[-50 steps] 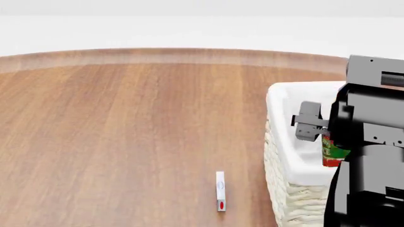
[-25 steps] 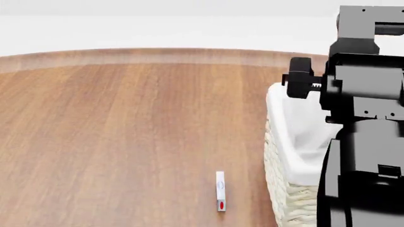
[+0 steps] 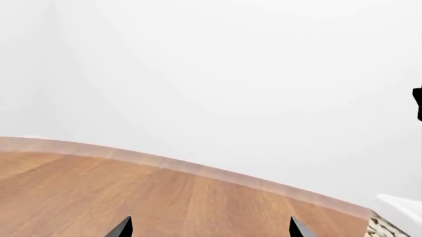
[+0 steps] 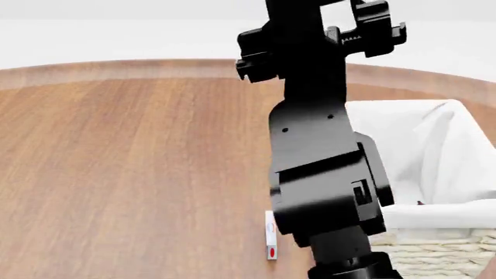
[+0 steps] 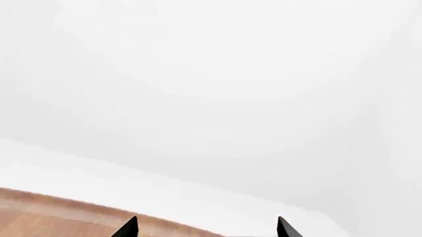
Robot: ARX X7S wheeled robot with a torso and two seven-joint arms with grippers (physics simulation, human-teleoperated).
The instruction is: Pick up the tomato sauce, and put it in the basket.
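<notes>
Though the right arm [image 4: 326, 174] stands tall in the middle of my head view and blocks a good part of it, I can see the basket [image 4: 434, 216] on the right side of the wooden surface [image 4: 139, 163], with its white cloth liner folded over the woven wall. Of the tomato sauce [image 4: 419, 203] I see only a small red sliver inside the basket, just behind the folded near rim. The rest of the can is hidden by the liner, so I cannot tell whether it stands upright or lies on its side.

In the right wrist view, the right fingers [image 5: 128, 229] show only as two dark tips set well apart, with nothing between them. They point out over the far edge of the surface toward the plain white background, well above the basket. The arm's upper end reaches the top of my head view.

The left fingers [image 3: 122, 229] look the same in the left wrist view: two dark tips spread wide and holding nothing. They hang over bare wood, and a corner of the basket is at the edge of that picture.

A small white stick with a red mark [image 4: 270, 235] lies flat on the surface near its front, just beside the right arm's base and apart from the basket.
</notes>
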